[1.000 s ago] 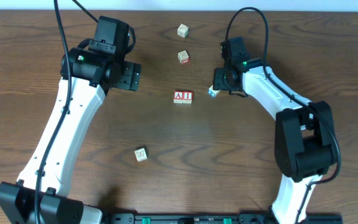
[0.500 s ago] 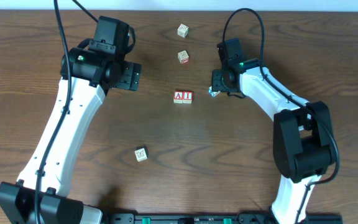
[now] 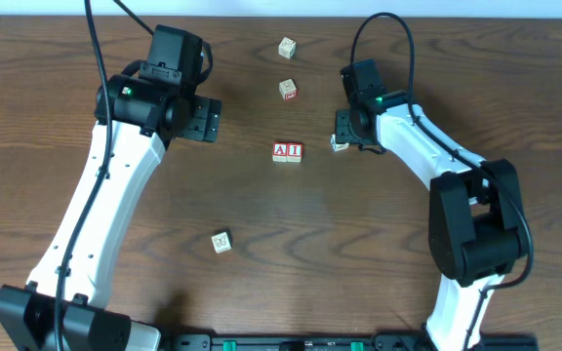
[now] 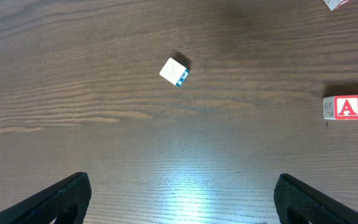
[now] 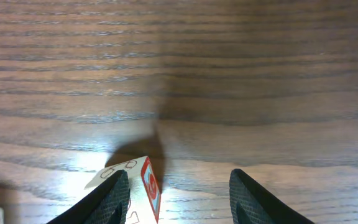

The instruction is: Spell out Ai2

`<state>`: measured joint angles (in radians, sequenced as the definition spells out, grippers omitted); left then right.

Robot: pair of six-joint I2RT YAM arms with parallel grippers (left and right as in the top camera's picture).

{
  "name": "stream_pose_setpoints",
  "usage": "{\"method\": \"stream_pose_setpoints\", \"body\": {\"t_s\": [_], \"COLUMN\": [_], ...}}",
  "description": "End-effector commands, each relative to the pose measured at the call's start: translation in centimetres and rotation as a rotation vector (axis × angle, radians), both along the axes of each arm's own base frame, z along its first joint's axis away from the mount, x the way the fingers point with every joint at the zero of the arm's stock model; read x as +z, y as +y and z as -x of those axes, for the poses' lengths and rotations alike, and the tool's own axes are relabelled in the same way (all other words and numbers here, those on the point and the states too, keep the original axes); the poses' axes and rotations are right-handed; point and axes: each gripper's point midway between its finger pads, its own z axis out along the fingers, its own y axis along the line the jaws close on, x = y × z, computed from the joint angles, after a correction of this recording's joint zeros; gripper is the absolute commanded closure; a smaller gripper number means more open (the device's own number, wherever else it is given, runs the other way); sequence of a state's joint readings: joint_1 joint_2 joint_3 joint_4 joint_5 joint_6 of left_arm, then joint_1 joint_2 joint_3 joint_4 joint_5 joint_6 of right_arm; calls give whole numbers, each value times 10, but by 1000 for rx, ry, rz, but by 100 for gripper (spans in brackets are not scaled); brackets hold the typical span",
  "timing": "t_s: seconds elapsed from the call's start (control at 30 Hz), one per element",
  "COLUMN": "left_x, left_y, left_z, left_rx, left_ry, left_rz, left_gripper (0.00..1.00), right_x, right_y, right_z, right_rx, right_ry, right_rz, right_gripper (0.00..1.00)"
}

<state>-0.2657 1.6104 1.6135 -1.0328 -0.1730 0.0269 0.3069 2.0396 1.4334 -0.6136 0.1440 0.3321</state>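
Observation:
The red "A" cube (image 3: 280, 151) and red "I" cube (image 3: 295, 151) sit side by side at mid-table, also at the right edge of the left wrist view as the A cube (image 4: 347, 107). A cube (image 5: 138, 190) with a blue, red-framed side face, probably the "2", leans tilted against the left finger (image 5: 114, 199) of my right gripper (image 5: 179, 180). The other finger stands well clear of it, so the gripper is open. From overhead this cube (image 3: 340, 143) lies just right of the "I", under the right gripper (image 3: 345, 135). My left gripper (image 4: 182, 199) hangs wide open over bare wood.
A white cube with a blue side (image 4: 174, 71) lies ahead of the left gripper, hidden under that arm (image 3: 154, 97) from overhead. Pale picture cubes sit at the back (image 3: 287, 47), behind the letters (image 3: 288, 90), and near the front (image 3: 221, 242).
The right gripper shifted slightly left. The cube beneath it turned, showing a pale face from above where blue showed before. The left arm has not moved.

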Motion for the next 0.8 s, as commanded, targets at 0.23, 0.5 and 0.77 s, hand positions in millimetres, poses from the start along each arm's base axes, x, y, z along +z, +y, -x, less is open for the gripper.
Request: {"method": "stream_pose_setpoints", "body": {"t_s": [0.23, 0.5, 0.77], "left_x": [-2, -2, -2], "left_y": [2, 2, 2], "left_z": [0, 0, 0], "left_rx": [-1, -1, -1], "left_ry": [5, 5, 5], "left_rz": [-21, -21, -21], "left_gripper": [5, 4, 5], "right_x": [18, 18, 21], "right_y": [-6, -10, -14], "right_z": [-5, 2, 5], "right_rx": [-11, -15, -22], "right_ry": [-41, -14, -7], "right_rz": [27, 36, 37], "right_gripper": [47, 48, 43]}}
